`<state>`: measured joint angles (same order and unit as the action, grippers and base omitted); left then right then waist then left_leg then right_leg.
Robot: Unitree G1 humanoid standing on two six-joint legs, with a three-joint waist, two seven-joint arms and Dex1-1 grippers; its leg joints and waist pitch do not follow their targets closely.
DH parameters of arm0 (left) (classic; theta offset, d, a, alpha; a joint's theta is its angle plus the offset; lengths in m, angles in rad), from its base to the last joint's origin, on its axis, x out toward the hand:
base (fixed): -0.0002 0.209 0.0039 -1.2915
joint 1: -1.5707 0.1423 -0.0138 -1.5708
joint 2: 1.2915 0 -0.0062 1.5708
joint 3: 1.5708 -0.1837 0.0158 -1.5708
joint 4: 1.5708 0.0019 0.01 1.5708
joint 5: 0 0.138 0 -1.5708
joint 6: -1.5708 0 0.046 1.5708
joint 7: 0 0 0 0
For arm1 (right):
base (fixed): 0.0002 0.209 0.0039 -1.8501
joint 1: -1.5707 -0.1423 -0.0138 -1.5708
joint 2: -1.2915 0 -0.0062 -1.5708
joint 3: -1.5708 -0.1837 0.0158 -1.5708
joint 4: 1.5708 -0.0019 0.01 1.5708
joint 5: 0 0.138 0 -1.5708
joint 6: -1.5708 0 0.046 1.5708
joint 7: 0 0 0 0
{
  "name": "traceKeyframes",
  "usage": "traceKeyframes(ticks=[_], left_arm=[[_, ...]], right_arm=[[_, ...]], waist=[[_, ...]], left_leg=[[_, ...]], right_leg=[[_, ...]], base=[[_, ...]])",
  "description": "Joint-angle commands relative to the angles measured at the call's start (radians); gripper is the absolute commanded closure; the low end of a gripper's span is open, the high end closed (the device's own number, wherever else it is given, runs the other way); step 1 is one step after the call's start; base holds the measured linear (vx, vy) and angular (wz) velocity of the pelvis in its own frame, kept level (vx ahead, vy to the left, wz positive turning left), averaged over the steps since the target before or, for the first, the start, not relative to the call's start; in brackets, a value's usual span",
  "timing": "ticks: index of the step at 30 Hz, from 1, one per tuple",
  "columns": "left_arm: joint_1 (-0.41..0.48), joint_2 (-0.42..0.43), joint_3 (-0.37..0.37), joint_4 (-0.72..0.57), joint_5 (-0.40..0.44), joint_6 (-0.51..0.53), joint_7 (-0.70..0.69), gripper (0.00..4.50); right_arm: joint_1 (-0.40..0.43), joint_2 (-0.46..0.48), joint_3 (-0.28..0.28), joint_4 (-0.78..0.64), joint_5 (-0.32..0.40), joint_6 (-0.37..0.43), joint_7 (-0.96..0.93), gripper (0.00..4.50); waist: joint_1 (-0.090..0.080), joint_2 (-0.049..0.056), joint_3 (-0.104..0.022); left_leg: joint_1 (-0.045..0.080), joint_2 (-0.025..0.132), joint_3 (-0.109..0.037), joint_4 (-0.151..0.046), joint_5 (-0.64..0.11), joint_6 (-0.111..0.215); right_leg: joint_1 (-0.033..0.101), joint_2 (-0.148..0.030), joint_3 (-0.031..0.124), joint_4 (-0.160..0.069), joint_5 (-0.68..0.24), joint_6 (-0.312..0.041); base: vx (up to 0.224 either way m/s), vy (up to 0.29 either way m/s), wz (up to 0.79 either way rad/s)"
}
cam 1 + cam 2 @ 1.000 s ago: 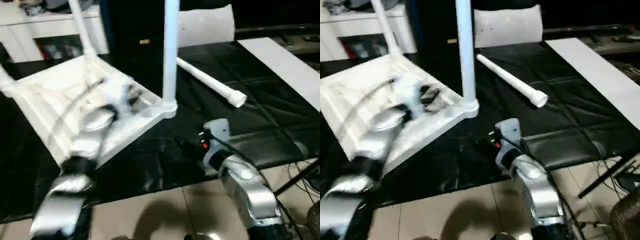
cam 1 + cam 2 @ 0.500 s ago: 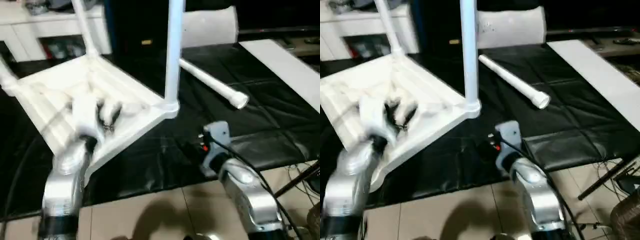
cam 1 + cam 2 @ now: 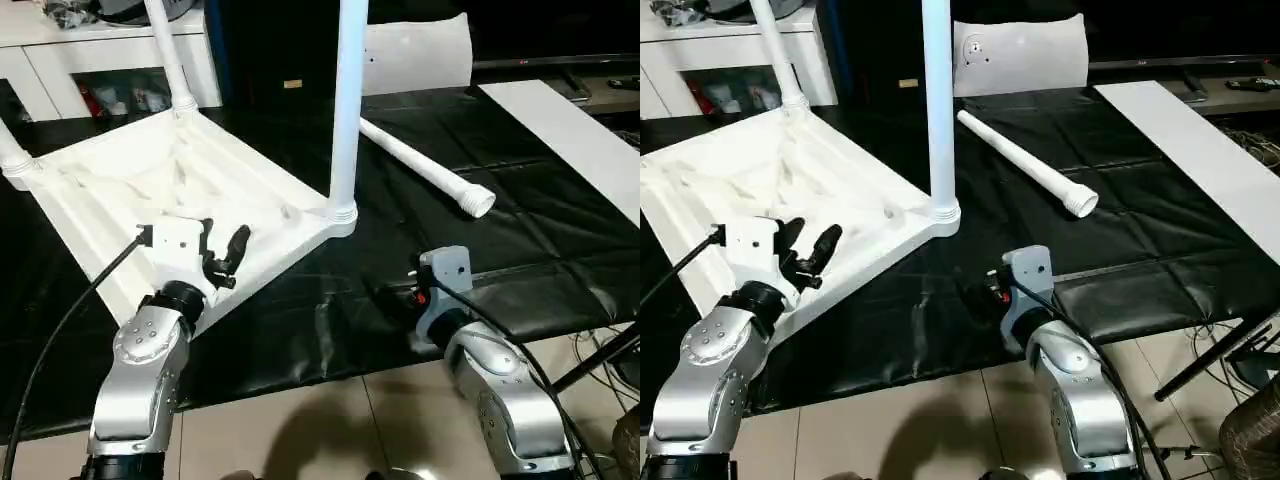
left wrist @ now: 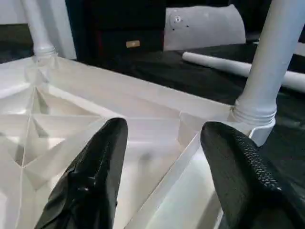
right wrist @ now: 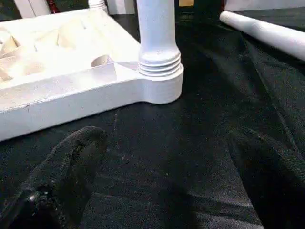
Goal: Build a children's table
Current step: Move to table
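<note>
My left end effector (image 3: 222, 250) hovers over the near edge of the upturned tabletop (image 3: 120, 180), its 2 black fingers (image 4: 95, 176) parted and empty above the ribbed underside. The tabletop lies tilted on the black-covered surface (image 3: 520, 200), with 1 leg (image 3: 347, 110) screwed upright into the corner socket nearest my right side, another leg (image 3: 170, 55) standing at the far corner, and a 3rd leg (image 3: 12, 155) at the far-left corner, mostly cut off. The 4th leg (image 3: 425, 165) lies loose on the black cover beyond the seated one, well apart from both arms. My right end effector (image 5: 162, 176) is spread wide and holds nothing, low over the cover just in front of the socketed corner. A white rigid panel stands at the back, a white cabinet (image 3: 60, 60) stands behind the tabletop, and a white board (image 3: 570, 140) runs along the right.
</note>
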<state>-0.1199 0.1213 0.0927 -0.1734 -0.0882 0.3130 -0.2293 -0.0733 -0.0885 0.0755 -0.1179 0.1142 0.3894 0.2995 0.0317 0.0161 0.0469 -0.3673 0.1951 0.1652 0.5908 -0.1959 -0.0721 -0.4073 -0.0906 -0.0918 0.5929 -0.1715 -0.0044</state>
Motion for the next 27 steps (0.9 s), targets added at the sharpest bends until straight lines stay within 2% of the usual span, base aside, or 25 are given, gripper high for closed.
traceKeyframes(ticks=[1, 2, 3, 4, 5, 6, 7, 9, 10, 11, 12, 13, 14, 15, 17, 18, 19, 20, 21, 22, 23, 24, 25, 26, 27], left_arm=[[0.007, -0.002, -0.002, -0.017, 0.01, 0.017, 0.011, 1.73], [0.007, -0.001, -0.004, -0.018, 0.011, 0.017, 0.011, 1.73], [0.008, 0.0, -0.008, -0.018, 0.012, 0.018, 0.012, 1.73], [0.007, 0.0, -0.01, -0.016, 0.012, 0.018, 0.013, 1.73], [0.005, 0.001, -0.017, -0.013, 0.01, 0.016, 0.019, 1.73], [0.004, 0.001, -0.02, -0.013, 0.008, 0.017, 0.022, 1.73], [0.004, 0.0, -0.021, -0.013, 0.007, 0.018, 0.024, 1.73], [0.003, -0.003, -0.024, -0.013, 0.008, 0.02, 0.026, 1.73], [0.003, -0.003, -0.024, -0.013, 0.009, 0.02, 0.026, 1.73], [0.004, -0.005, -0.025, -0.015, 0.011, 0.023, 0.026, 1.73], [0.006, -0.007, -0.024, -0.016, 0.011, 0.026, 0.028, 1.73], [0.007, -0.007, -0.024, -0.016, 0.012, 0.027, 0.029, 1.73], [0.007, -0.008, -0.025, -0.016, 0.012, 0.027, 0.03, 1.73], [0.008, -0.008, -0.025, -0.016, 0.012, 0.027, 0.03, 1.73], [0.008, -0.009, -0.026, -0.015, 0.009, 0.029, 0.036, 1.73], [0.009, -0.008, -0.027, -0.014, 0.007, 0.028, 0.038, 1.73], [0.009, -0.008, -0.028, -0.013, 0.007, 0.028, 0.039, 1.73], [0.009, -0.008, -0.028, -0.013, 0.007, 0.028, 0.04, 1.73], [0.012, -0.012, -0.028, -0.014, 0.01, 0.03, 0.048, 1.73], [0.015, -0.015, -0.026, -0.018, 0.009, 0.031, 0.049, 1.73], [0.019, -0.017, -0.026, -0.021, 0.009, 0.032, 0.05, 1.73], [0.021, -0.018, -0.026, -0.023, 0.01, 0.033, 0.052, 1.73], [0.025, -0.019, -0.027, -0.026, 0.01, 0.034, 0.054, 1.73], [0.032, -0.02, -0.028, -0.029, 0.008, 0.035, 0.057, 1.73], [0.039, -0.02, -0.028, -0.032, 0.008, 0.036, 0.061, 1.73]], right_arm=[[-0.008, -0.003, -0.005, -0.021, -0.004, 0.012, -0.011, 0.0], [-0.01, -0.005, -0.006, -0.021, -0.007, 0.017, -0.016, 0.0], [-0.013, -0.007, -0.008, -0.021, -0.01, 0.023, -0.022, 0.0], [-0.016, -0.009, -0.011, -0.02, -0.01, 0.023, -0.023, 0.0], [-0.019, -0.014, -0.017, -0.017, -0.011, 0.017, -0.027, 0.0], [-0.021, -0.016, -0.02, -0.019, -0.008, 0.018, -0.027, 0.0], [-0.022, -0.017, -0.022, -0.021, -0.006, 0.02, -0.026, 0.0], [-0.023, -0.022, -0.021, -0.025, -0.004, 0.019, -0.02, 0.0], [-0.023, -0.022, -0.021, -0.026, -0.004, 0.019, -0.02, 0.0], [-0.023, -0.025, -0.019, -0.027, -0.007, 0.019, -0.021, 0.0], [-0.022, -0.022, -0.024, -0.028, -0.006, 0.019, -0.029, 0.0], [-0.021, -0.018, -0.031, -0.03, -0.001, 0.024, -0.036, 0.0], [-0.021, -0.014, -0.038, -0.031, 0.004, 0.028, -0.042, 0.0], [-0.021, -0.015, -0.039, -0.033, 0.006, 0.028, -0.041, 0.0], [-0.019, -0.023, -0.034, -0.04, 0.006, 0.034, -0.035, 0.0], [-0.017, -0.025, -0.033, -0.044, 0.006, 0.038, -0.035, 0.0], [-0.017, -0.026, -0.033, -0.046, 0.006, 0.04, -0.035, 0.0], [-0.016, -0.027, -0.032, -0.046, 0.006, 0.041, -0.034, 0.0], [-0.013, -0.038, -0.028, -0.051, 0.004, 0.047, -0.028, 0.0], [-0.011, -0.039, -0.028, -0.055, 0.005, 0.05, -0.028, 0.0], [-0.009, -0.042, -0.029, -0.058, 0.005, 0.054, -0.028, 0.0], [-0.009, -0.043, -0.03, -0.06, 0.005, 0.056, -0.028, 0.0], [-0.008, -0.044, -0.032, -0.063, 0.005, 0.059, -0.027, 0.0], [-0.007, -0.047, -0.032, -0.067, 0.004, 0.064, -0.027, 0.0], [-0.006, -0.051, -0.032, -0.072, 0.003, 0.069, -0.026, 0.0]], waist=[[-0.006, -0.001, -0.051], [-0.009, 0.0, -0.051], [-0.009, 0.012, -0.051], [-0.027, 0.014, -0.048], [-0.028, 0.03, -0.055], [-0.043, 0.041, -0.047], [-0.059, 0.044, -0.045], [-0.065, 0.035, -0.043], [-0.062, 0.027, -0.038], [-0.063, 0.024, -0.036], [-0.052, 0.01, -0.041], [-0.046, -0.009, -0.045], [-0.032, -0.016, -0.045], [-0.009, -0.021, -0.043], [-0.016, 0.001, -0.049], [-0.033, 0.05, -0.063], [-0.059, 0.042, -0.075], [-0.055, 0.04, -0.076], [-0.071, 0.018, -0.073], [-0.056, 0.009, -0.069], [-0.051, -0.008, -0.07], [-0.011, -0.052, -0.064], [-0.001, -0.068, -0.063], [0.0, -0.071, -0.052], [-0.005, -0.063, -0.041]], left_leg=[[0.002, 0.034, -0.013, -0.081, -0.265, -0.007], [0.003, 0.037, -0.016, -0.083, -0.274, -0.016], [-0.028, 0.035, -0.058, -0.103, -0.302, 0.014], [-0.048, 0.039, -0.103, -0.11, -0.358, 0.047], [-0.036, 0.047, -0.124, -0.111, -0.377, 0.057], [-0.028, 0.065, -0.166, -0.124, -0.434, 0.092], [-0.027, 0.061, -0.2, -0.131, -0.441, 0.129], [-0.026, 0.038, -0.211, -0.12, -0.427, 0.152], [-0.046, 0.023, -0.208, -0.112, -0.407, 0.143], [-0.053, 0.022, -0.196, -0.106, -0.407, 0.12], [-0.066, -0.005, -0.172, -0.072, -0.374, 0.07], [-0.042, -0.028, -0.1, 0.0, -0.291, 0.055], [-0.047, -0.053, -0.058, 0.058, -0.206, 0.07], [-0.062, -0.06, -0.026, 0.109, -0.113, 0.111], [-0.047, -0.01, -0.028, 0.039, -0.08, 0.153], [0.0, 0.145, -0.139, -0.054, -0.007, 0.215], [0.055, 0.263, -0.214, -0.097, 0.06, 0.335], [0.074, 0.25, -0.208, -0.085, 0.112, 0.363], [0.074, 0.215, -0.198, -0.078, 0.187, 0.453], [0.052, 0.15, -0.162, -0.044, 0.234, 0.496], [0.012, 0.09, -0.114, -0.013, 0.191, 0.478], [-0.058, -0.074, -0.006, 0.143, -0.044, 0.341], [-0.07, -0.086, 0.002, 0.219, -0.156, 0.192], [-0.079, -0.087, -0.002, 0.214, -0.164, 0.156], [-0.063, -0.085, -0.012, 0.189, -0.176, 0.127]], right_leg=[[0.043, -0.023, 0.04, -0.086, -0.335, -0.07], [0.042, -0.016, 0.035, -0.086, -0.316, -0.069], [0.073, -0.024, -0.001, -0.066, -0.25, -0.094], [0.085, -0.028, -0.026, -0.053, -0.18, -0.122], [0.087, -0.023, -0.035, -0.047, -0.153, -0.143], [0.081, -0.013, -0.047, -0.027, -0.143, -0.179], [0.085, -0.005, -0.049, -0.006, -0.146, -0.215], [0.08, -0.012, -0.038, -0.011, -0.167, -0.293], [0.089, -0.026, -0.031, -0.022, -0.218, -0.331], [0.092, -0.029, -0.029, -0.029, -0.274, -0.329], [0.098, -0.044, -0.025, -0.063, -0.39, -0.331], [0.087, -0.058, -0.026, -0.119, -0.471, -0.33], [0.091, -0.072, -0.032, -0.142, -0.505, -0.323], [0.098, -0.08, -0.019, -0.152, -0.514, -0.29], [0.098, -0.047, -0.046, -0.134, -0.408, -0.186], [0.079, 0.01, -0.078, -0.045, -0.245, -0.077], [0.011, -0.004, -0.036, 0.104, -0.246, -0.038], [-0.026, -0.01, -0.008, 0.131, -0.246, -0.066], [-0.035, -0.025, 0.039, 0.138, -0.19, -0.122], [-0.018, -0.04, 0.07, 0.089, -0.067, -0.243], [0.016, -0.049, 0.075, 0.043, 0.027, -0.359], [0.071, -0.056, 0.095, -0.07, 0.002, -0.487], [0.082, -0.056, 0.086, -0.079, -0.186, -0.411], [0.086, -0.054, 0.093, -0.084, -0.242, -0.346], [0.095, -0.071, 0.089, -0.099, -0.353, -0.222]], base=[[0.0, 0.0, 0.0], [0.0, 0.0, 0.0], [-0.01, -0.031, 0.25], [-0.01, -0.031, 0.25], [0.003, -0.06, 0.51], [0.04, -0.08, 0.51], [0.04, -0.08, 0.51], [0.019, -0.129, 0.5], [-0.001, -0.144, 0.49], [-0.016, -0.159, 0.3], [-0.015, -0.164, 0.12], [-0.015, -0.164, 0.12], [-0.01, -0.151, -0.05], [-0.01, -0.112, -0.08], [-0.007, -0.094, -0.07], [0.004, -0.105, -0.15], [0.004, -0.105, -0.15], [0.01, -0.134, -0.08], [-0.001, -0.164, 0.03], [-0.001, -0.164, 0.03], [-0.031, -0.217, -0.02], [-0.054, -0.239, -0.02], [-0.054, -0.239, -0.02], [-0.073, -0.217, -0.02], [-0.08, -0.182, -0.03]])
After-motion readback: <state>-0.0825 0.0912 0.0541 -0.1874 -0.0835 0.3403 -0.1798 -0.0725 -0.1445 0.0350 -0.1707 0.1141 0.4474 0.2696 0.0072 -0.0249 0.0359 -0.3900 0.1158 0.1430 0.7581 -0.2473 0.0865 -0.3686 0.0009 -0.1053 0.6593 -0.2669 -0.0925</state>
